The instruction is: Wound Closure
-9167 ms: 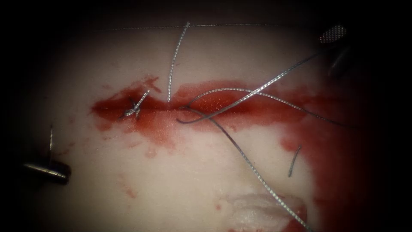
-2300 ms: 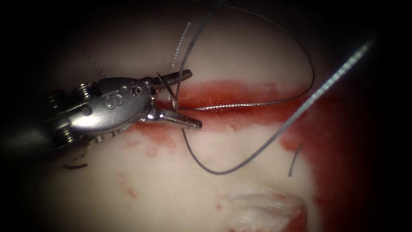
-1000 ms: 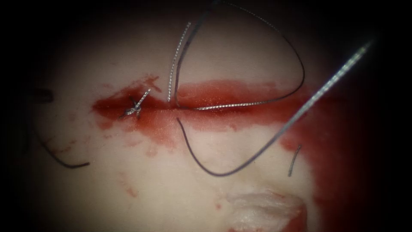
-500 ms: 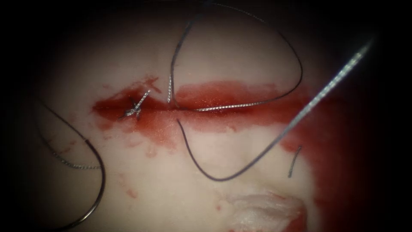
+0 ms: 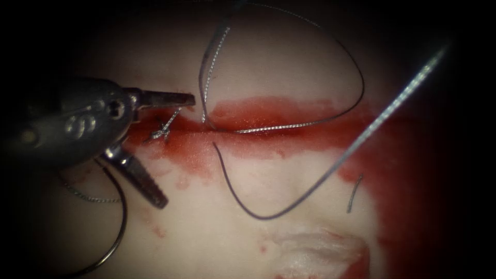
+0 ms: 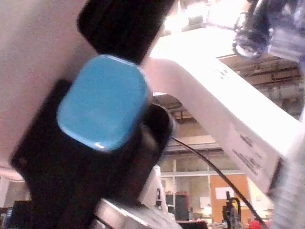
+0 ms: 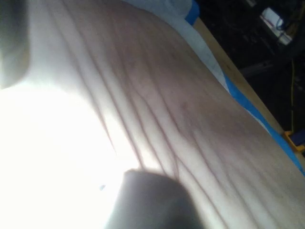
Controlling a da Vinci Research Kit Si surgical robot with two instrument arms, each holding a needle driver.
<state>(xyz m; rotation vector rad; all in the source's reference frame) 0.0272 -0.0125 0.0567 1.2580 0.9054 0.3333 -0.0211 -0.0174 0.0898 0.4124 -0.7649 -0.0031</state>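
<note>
my left tool [image 5: 173, 147] gapes wide, empty; the knotted stitch [image 5: 161, 130] lies between its jaws, tails toward 1 o'clock.

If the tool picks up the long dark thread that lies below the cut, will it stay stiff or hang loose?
Probably loose: the thread lies in soft curves on the tissue, so it would likely sag. It looks thin, so probably very light. Wet with red fluid, it may slip. The left tool, open, holds nothing.

Red fluid [image 5: 268, 121] stains the pale pinkish-cream tissue [image 5: 217, 227] along the cut, near a braided silvery thread [image 5: 279, 125] and a dark, smooth curved needle [image 5: 116, 227].
</note>
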